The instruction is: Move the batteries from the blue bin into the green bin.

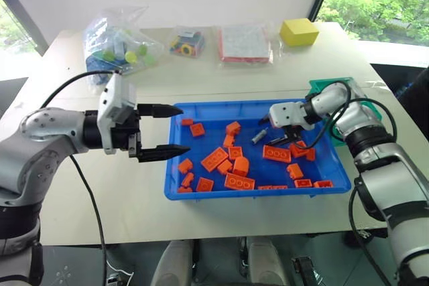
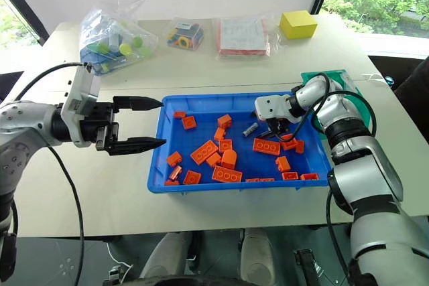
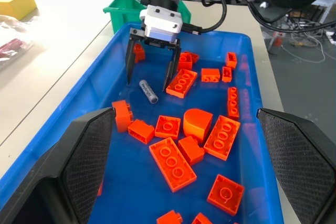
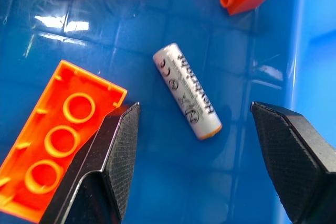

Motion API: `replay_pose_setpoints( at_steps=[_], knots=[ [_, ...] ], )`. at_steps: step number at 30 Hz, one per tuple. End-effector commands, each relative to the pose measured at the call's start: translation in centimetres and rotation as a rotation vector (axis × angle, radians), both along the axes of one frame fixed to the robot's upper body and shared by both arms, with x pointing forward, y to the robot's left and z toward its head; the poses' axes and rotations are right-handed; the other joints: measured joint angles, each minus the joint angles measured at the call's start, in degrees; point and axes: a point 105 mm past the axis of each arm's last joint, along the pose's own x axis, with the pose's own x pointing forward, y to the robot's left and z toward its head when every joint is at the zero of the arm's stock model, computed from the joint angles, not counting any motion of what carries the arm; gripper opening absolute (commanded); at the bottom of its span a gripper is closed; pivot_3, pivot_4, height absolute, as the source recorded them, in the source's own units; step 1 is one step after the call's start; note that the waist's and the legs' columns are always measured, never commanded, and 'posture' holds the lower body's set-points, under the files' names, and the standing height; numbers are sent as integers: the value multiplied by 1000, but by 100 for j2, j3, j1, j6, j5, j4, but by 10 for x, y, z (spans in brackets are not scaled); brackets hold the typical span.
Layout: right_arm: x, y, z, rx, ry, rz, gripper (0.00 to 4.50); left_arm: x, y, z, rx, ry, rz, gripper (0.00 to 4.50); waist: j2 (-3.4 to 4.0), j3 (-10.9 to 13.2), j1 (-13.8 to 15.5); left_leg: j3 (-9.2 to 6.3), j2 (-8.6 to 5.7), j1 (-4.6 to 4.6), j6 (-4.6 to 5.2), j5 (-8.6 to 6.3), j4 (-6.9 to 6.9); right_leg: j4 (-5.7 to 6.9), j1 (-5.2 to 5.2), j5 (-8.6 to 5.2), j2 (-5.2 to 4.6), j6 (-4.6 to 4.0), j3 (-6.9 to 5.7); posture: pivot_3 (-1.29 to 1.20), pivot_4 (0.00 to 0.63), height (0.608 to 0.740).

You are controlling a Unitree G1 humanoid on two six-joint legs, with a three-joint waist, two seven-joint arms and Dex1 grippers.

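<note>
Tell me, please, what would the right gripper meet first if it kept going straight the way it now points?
Most likely the slim silvery-grey cylindrical battery, lying on the floor of the shallow bright-blue plastic bin. It lies between the open black fingers of the right gripper, which points down at it.

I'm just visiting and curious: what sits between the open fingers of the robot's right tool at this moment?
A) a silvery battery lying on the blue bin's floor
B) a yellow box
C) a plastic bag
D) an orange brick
A: the right tool hangs open over a battery lying flat on the floor of the blue bin, not gripped.
</note>
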Motion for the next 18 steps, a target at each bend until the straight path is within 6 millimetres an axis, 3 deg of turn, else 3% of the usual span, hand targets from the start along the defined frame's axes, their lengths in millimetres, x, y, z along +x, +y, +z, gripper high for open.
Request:
replay_pose_setpoints(
  at_steps=[1,4,9,13,18],
  knots=[
    [2,5,-1,9,-11,6,3420,-6,2,10,-2,-51,2,4500,0,0,-1,0,0,1,0,0,0,0,1,0,0,0,0,0,150,692],
    [1,7,-6,20,18,1,2553,-6,2,11,-3,-54,4,4500,0,0,-3,0,0,2,-1,0,0,2,1,0,1,0,1,0,150,692],
    [-3,5,-4,64,64,-24,82,-4,3,13,-1,-59,-1,4500,0,0,8,0,0,3,-3,1,0,4,1,0,1,0,2,0,150,692],
    [-8,0,12,170,133,-96,56,0,1,12,-4,-59,-11,4500,0,0,26,0,-1,2,-3,1,0,4,2,0,0,0,2,0,150,692],
    [-1,-7,65,476,51,-375,56,2,-4,10,-15,-51,-32,4500,2,1,43,-2,-2,-1,-2,1,0,7,-2,0,-4,0,2,0,150,692]
  ],
)
